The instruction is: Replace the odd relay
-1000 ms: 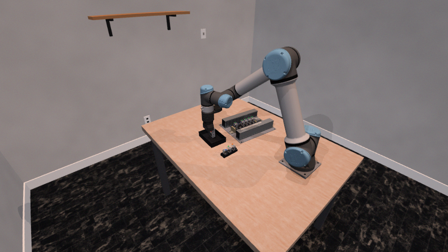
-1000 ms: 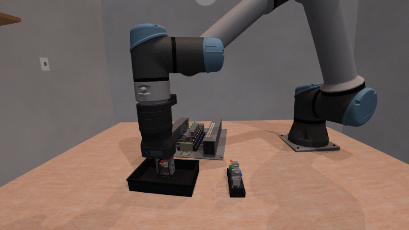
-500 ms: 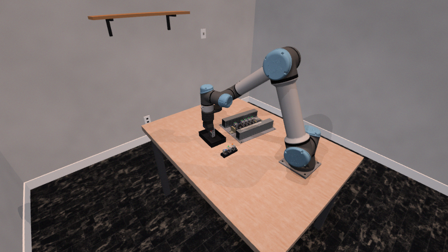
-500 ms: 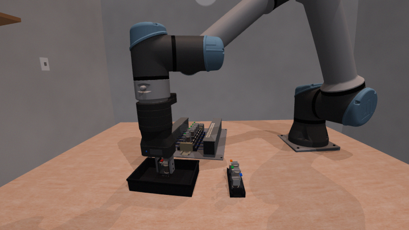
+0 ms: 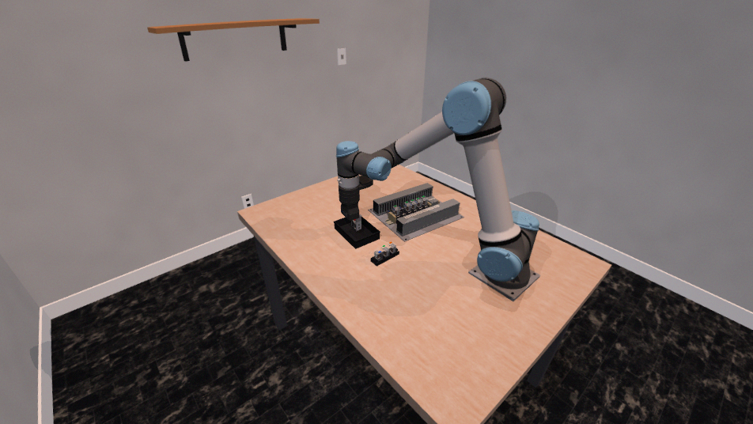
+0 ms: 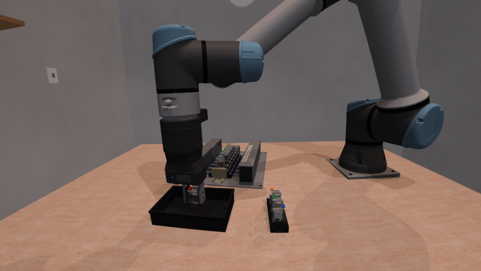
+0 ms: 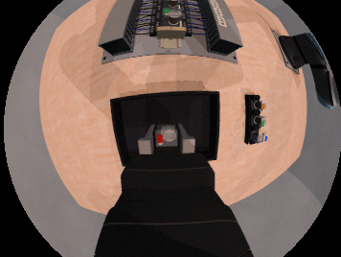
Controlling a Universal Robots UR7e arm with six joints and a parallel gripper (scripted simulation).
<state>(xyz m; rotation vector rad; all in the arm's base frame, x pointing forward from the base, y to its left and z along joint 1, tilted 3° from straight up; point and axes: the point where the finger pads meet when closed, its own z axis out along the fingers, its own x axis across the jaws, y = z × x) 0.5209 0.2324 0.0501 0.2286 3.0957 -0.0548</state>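
Exterior view: the two-finger gripper [image 5: 357, 225] [image 6: 194, 195] [image 7: 166, 131] is gripping the red-button relay [image 6: 195, 196] [image 7: 168, 136] upright within the black tray [image 5: 363, 242] [image 6: 188, 220] [image 7: 214, 126]; three spares are standing in the black rack [image 5: 384, 259] [image 6: 279, 226] [image 7: 248, 120] nearby.
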